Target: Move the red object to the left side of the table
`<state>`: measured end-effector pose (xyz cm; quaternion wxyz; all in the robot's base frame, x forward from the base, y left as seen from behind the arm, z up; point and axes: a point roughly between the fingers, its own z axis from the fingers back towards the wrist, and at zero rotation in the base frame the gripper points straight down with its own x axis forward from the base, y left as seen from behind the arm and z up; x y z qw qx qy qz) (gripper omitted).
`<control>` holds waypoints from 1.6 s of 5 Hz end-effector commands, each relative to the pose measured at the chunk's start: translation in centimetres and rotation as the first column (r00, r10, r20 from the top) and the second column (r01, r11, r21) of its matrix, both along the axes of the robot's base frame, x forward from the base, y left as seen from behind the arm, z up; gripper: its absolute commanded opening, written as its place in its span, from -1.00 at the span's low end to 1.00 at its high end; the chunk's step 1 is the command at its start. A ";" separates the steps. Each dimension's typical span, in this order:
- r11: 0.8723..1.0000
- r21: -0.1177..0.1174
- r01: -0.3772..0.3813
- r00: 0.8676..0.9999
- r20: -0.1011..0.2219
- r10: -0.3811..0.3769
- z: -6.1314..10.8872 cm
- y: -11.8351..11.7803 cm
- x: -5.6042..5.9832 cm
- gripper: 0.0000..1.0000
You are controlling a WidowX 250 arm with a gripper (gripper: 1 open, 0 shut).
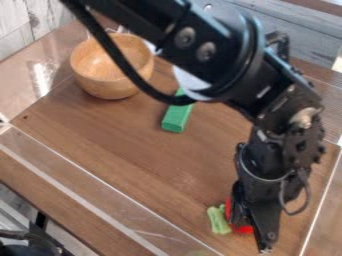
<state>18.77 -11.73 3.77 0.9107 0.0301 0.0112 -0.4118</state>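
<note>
The red object (239, 213) lies near the front right corner of the table (107, 145). Only a sliver of red and its light-green leafy tuft (217, 219) show. My gripper (247, 222) points straight down onto it, and the dark fingers are shut around the red body, hiding most of it. The fruit still rests at table level. The black arm reaches in from the top edge, left of centre, slants down to the right and covers the back right of the table.
A wooden bowl (111, 68) stands at the back left. A green rectangular block (178, 112) lies mid-table, behind and left of the gripper. A clear raised rim (80, 190) runs along the front edge, close to the gripper.
</note>
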 end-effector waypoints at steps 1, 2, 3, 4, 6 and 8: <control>0.999 -0.002 -0.054 0.999 0.001 0.054 1.6 -1.5 0.1 -1.00; 0.999 0.001 -0.040 0.999 -0.002 0.040 3.4 -1.7 0.4 -1.00; 1.000 -0.002 -0.027 1.000 0.013 0.027 4.7 -1.4 1.1 1.00; 1.000 -0.018 -0.024 0.999 0.024 0.024 5.2 -1.1 1.7 1.00; 0.999 -0.026 -0.039 0.999 0.016 0.039 4.0 0.0 1.6 1.00; 0.999 -0.034 -0.014 1.000 0.016 0.014 2.6 0.5 0.9 1.00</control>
